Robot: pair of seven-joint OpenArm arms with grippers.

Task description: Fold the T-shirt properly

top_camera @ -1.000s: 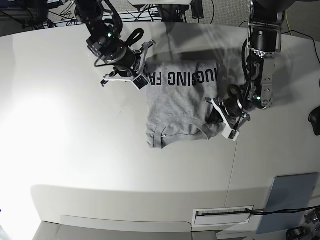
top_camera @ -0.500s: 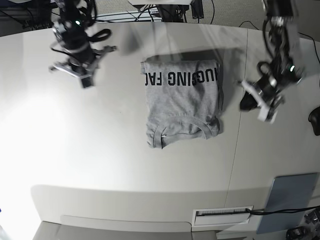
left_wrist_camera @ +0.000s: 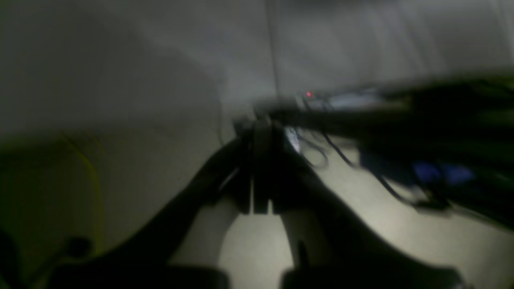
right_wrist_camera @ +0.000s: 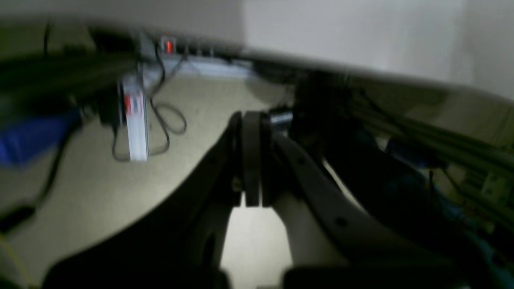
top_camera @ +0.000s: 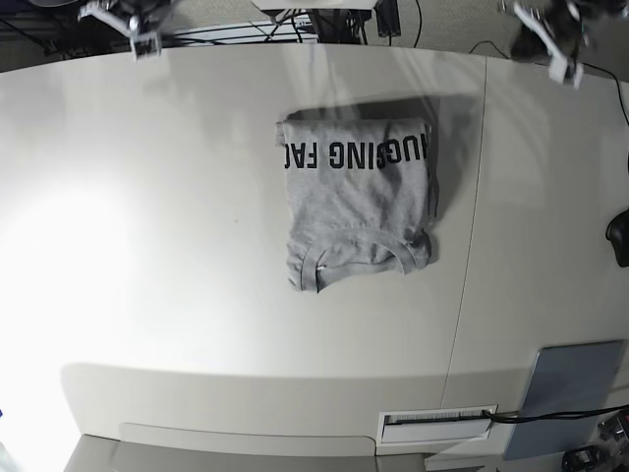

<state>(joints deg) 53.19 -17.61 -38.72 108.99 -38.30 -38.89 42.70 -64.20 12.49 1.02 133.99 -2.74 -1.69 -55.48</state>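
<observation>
On my white worktop (top_camera: 197, 295), the T-shirt (top_camera: 358, 202) lies folded just past centre toward 12 o'clock, lettering uppermost. My left gripper (top_camera: 550, 39) at 2 o'clock and right gripper (top_camera: 133, 25) at 10 o'clock are both clamped shut, empty.

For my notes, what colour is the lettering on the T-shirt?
Black, on the heather-grey T-shirt; clearest in the base view.
</observation>
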